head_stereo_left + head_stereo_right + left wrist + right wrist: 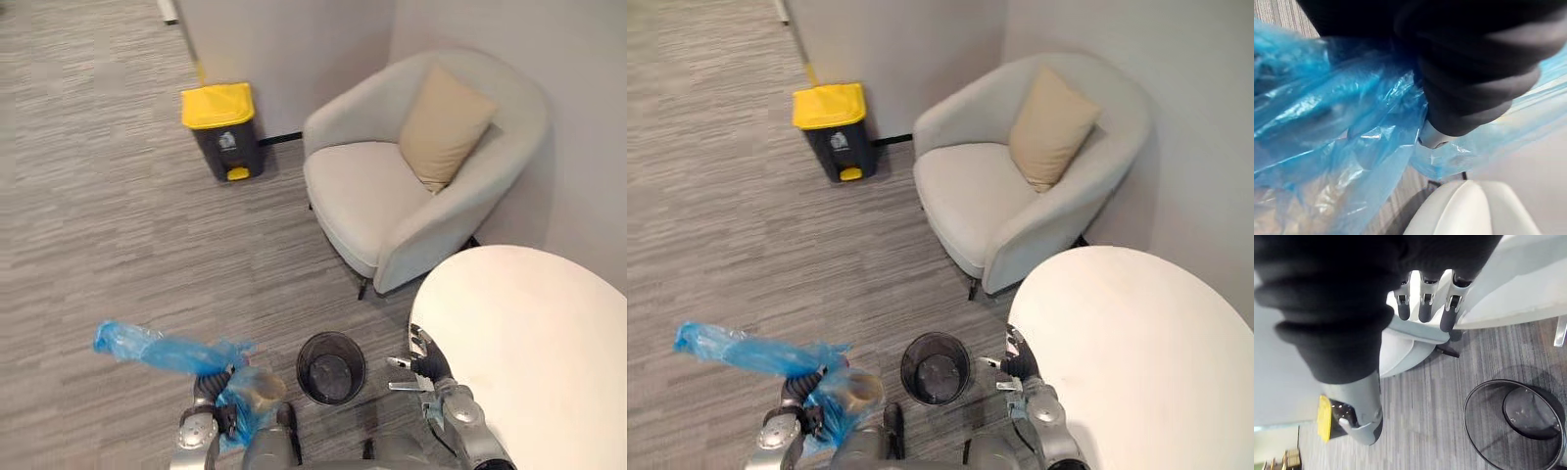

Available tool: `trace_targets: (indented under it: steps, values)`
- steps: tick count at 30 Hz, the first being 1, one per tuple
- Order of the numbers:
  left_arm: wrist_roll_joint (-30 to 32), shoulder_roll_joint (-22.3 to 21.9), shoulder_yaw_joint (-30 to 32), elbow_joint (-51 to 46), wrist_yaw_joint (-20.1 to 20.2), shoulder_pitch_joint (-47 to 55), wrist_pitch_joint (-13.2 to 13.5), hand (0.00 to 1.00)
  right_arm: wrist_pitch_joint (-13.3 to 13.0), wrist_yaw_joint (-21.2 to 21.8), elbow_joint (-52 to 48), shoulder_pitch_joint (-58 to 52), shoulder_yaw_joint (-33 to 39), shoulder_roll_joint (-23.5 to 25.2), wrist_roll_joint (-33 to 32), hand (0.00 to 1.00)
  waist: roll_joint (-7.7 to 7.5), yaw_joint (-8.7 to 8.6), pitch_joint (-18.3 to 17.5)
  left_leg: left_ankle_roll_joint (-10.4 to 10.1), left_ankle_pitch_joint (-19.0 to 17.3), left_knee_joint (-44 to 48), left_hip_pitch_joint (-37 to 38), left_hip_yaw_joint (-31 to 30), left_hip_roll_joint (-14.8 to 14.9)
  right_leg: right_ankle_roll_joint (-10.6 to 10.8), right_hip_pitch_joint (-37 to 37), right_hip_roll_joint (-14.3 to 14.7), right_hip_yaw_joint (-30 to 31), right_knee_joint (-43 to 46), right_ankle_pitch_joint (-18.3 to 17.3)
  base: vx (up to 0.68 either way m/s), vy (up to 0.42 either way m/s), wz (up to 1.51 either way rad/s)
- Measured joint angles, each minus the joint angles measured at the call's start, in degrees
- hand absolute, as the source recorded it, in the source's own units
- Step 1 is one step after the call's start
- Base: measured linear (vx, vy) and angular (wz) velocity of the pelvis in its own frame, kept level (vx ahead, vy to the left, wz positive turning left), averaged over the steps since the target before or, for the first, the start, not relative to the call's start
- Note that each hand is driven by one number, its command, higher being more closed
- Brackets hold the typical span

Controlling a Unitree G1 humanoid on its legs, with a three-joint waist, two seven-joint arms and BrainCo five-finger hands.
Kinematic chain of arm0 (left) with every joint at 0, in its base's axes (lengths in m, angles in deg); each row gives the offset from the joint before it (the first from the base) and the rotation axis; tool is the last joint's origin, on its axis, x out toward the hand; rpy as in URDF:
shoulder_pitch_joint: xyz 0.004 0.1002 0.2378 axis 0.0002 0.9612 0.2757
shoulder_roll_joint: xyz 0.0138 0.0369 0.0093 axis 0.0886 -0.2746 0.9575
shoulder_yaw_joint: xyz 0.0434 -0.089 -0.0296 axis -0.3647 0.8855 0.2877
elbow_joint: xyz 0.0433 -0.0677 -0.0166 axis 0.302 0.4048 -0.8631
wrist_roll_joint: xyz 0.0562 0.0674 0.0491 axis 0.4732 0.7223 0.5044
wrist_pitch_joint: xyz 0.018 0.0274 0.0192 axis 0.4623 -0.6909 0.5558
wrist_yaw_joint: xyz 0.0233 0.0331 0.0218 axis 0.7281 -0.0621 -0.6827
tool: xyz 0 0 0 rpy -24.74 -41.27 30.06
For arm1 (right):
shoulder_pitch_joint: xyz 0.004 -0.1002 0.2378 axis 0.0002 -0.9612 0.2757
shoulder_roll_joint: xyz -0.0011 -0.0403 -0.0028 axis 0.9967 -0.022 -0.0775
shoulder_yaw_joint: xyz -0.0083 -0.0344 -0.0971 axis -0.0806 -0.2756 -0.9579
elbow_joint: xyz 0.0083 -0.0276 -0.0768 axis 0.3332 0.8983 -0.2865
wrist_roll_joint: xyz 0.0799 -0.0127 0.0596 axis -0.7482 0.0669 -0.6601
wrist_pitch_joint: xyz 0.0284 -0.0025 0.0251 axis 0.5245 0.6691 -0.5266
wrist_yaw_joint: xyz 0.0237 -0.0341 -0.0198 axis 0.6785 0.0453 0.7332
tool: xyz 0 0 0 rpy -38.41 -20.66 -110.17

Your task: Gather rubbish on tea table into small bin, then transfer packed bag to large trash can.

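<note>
Where the left hand (208,390) enters at lower left, we see its fingers closed on the blue rubbish bag (162,350), held above the carpet with one end trailing leftward. Just beside it, the small black mesh bin (331,367) stands on the floor. The right hand (426,367), fingers (1424,308) loosely straight and holding nothing, hovers at the edge of the white tea table (529,333). The yellow-lidded large trash can (223,129) stands well apart, by the wall near the armchair (362,196).

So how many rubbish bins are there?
2. A small black mesh bin on the carpet beside the white table, and a dark trash can with a yellow lid by the wall, left of the armchair.
</note>
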Motion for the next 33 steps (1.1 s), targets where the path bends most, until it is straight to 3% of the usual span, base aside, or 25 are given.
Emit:
trace_targets:
  steps: [2,4,5,6,7,8,9,11,12,13,14,16,19,22,25,28,30,33]
  values:
    - [-0.64,-1.61,-0.11,-1.75,-0.03,0.02,0.01,1.0,0.12,0.09,-1.27,0.16,-2.04,0.08,0.51,0.0,1.09,2.11,-0.39,-1.65,1.28,0.52,-3.72,-2.68,1.26,0.06,-0.14,3.35,0.65,-5.59,-0.58,-0.17,-0.171,0.42]
    - [-0.78,-2.61,-0.03,-2.83,-0.09,0.31,0.05,1.0,0.06,0.07,-3.41,0.19,-3.05,0.18,0.59,0.0,1.21,4.27,-0.29,-1.27,4.73,-1.4,-5.58,-3.21,1.55,-2.86,0.12,4.37,2.19,-8.58,-3.88,-0.18,-0.18,0.22]
    - [-1.16,-4.11,-0.22,-2.75,-0.1,-0.39,-0.11,1.0,0.08,-0.06,-4.42,0.42,-3.32,0.07,0.68,0.0,2.49,3.94,0.67,-1.36,7.3,-2.72,-6.53,-4.96,1.41,-5.16,-0.11,5.02,0.73,-9.46,-4.54,-0.24,-0.164,0.76]
    - [-1.23,-5.21,-0.76,-3.94,-0.05,0.06,-0.06,1.0,0.08,-0.32,-4.84,0.09,-3.51,0.1,0.67,0.0,3.77,4.21,1.07,-1.82,9.12,-4.44,-6.83,-6.62,1.57,-6.03,-0.15,5.81,-1.57,-9.89,-4.02,-0.24,-0.136,0.82]
    - [-1.25,-5.28,-1.18,-4.43,-0.05,0.4,0.01,1.0,0.1,-0.38,-4.83,0.0,-3.9,0.06,0.68,0.0,4.05,4.33,1.17,-2.5,9.45,-5.29,-6.75,-7.35,1.79,-6.34,-0.17,6.13,-2.5,-9.82,-3.85,-0.22,-0.12,0.71]
    - [-1.51,-5.06,-1.92,-5.01,-0.07,1.03,0.05,1.0,0.1,-0.44,-4.84,0.05,-4.11,0.04,0.64,0.0,4.28,4.21,1.19,-3.72,8.94,-7.22,-6.78,-7.93,2.7,-7.55,-0.16,6.62,-4.67,-10.02,-3.1,-0.22,-0.137,0.79]
    - [-1.74,-4.82,-2.46,-5.0,-0.13,0.83,0.04,1.0,0.12,-1.08,-4.87,0.35,-3.72,0.05,0.61,0.0,3.82,4.17,1.29,-5.06,5.64,-7.6,-7.84,-6.8,3.03,-8.5,-0.09,6.17,-7.34,-12.35,-1.55,-0.2,-0.143,0.91]
    - [-1.69,-4.5,-3.1,-5.03,-0.04,-0.71,0.05,1.0,0.33,-1.39,-6.23,0.86,-1.86,0.51,0.77,0.0,2.61,3.03,2.32,-4.73,5.19,1.04,-11.4,-2.36,3.24,-9.85,-0.46,4.13,-11.01,-14.13,0.27,-0.16,-0.093,1.04]
    - [-1.62,-4.38,-3.24,-5.06,-0.05,-0.96,0.03,1.0,0.61,-1.64,-7.17,0.59,-1.14,0.34,1.12,0.0,2.43,2.7,2.38,-2.91,3.86,8.22,-11.85,0.39,3.77,-10.26,-0.49,2.97,-13.24,-14.57,0.91,-0.14,-0.04,0.92]
    - [-1.59,-4.15,-3.72,-5.05,-0.07,-1.1,0.02,1.0,0.65,-1.72,-7.4,0.36,-0.84,0.29,1.18,0.0,2.37,2.58,2.41,-2.17,2.56,11.31,-11.57,1.48,4.18,-10.21,-0.3,2.44,-13.97,-14.66,0.97,-0.11,0.009,0.8]
    - [-1.49,-3.76,-4.71,-5.06,-0.03,-1.44,0.0,1.0,0.79,-2.25,-7.55,-0.2,-0.23,0.37,1.51,0.0,2.43,2.36,2.33,-1.07,-2.04,15.3,-9.92,3.06,5.18,-10.02,0.03,1.63,-15.58,-15.32,1.33,-0.07,0.04,0.7]
    - [-1.47,-3.5,-5.36,-4.63,0.08,-2.73,-0.02,1.0,0.99,-2.6,-6.32,-0.1,0.18,0.41,1.69,0.0,2.61,0.89,2.23,-0.99,-6.94,17.39,-6.54,5.69,7.57,-8.85,0.07,0.12,-19.09,-17.47,2.91,-0.07,0.104,0.97]
    - [-1.44,-3.12,-5.7,-1.97,0.07,-5.1,-0.08,1.0,1.25,-2.73,-2.35,0.88,1.2,0.47,1.69,0.0,3.26,-0.07,1.93,-1.31,-8.47,10.35,-2.5,8.29,8.2,-6.99,0.75,-0.64,-22.39,-20.28,4.99,-0.03,0.159,0.78]
    - [0.1,-0.42,-7.32,-0.11,0.18,-5.12,-0.2,1.0,2.14,-2.89,1.08,1.26,2.27,2.13,1.7,0.0,2.61,-0.12,1.65,-0.73,-6.54,4.85,0.65,8.03,5.25,-4.64,5.53,-0.9,-23.34,-27.85,9.38,-0.01,0.173,0.37]
    - [0.71,0.85,-7.27,-0.03,0.18,-4.57,-0.21,1.0,2.21,-3.2,3.04,2.78,2.33,2.12,1.69,0.0,2.83,-0.13,1.5,-0.69,-6.54,5.02,0.81,8.04,3.83,-3.39,6.21,-1.97,-22.77,-29.13,10.63,-0.05,0.146,0.03]
    - [0.75,1.12,-7.18,0.25,0.19,-4.74,-0.21,1.0,2.32,-3.41,4.88,3.74,2.37,2.09,1.69,0.0,2.83,-0.18,1.5,-0.22,-6.75,5.24,0.35,7.83,3.3,-2.93,5.77,-2.54,-22.78,-28.93,10.9,-0.1,0.098,0.04]
    - [0.75,1.08,-6.66,0.35,0.17,-4.68,-0.21,1.0,2.55,-3.51,5.73,4.0,2.37,2.12,1.69,0.0,2.79,-0.16,1.49,1.62,-8.12,6.76,-1.09,7.5,3.21,-2.31,4.28,-2.76,-22.58,-27.42,10.2,-0.09,0.07,0.01]
    - [0.71,1.24,-6.19,0.67,0.15,-4.03,-0.58,1.0,3.02,-3.53,6.74,4.79,2.41,2.09,1.68,0.0,2.06,-0.29,1.78,2.69,-12.59,11.89,-3.05,8.18,2.13,-0.66,0.92,-6.09,-21.19,-18.82,5.08,-0.08,0.121,0.01]
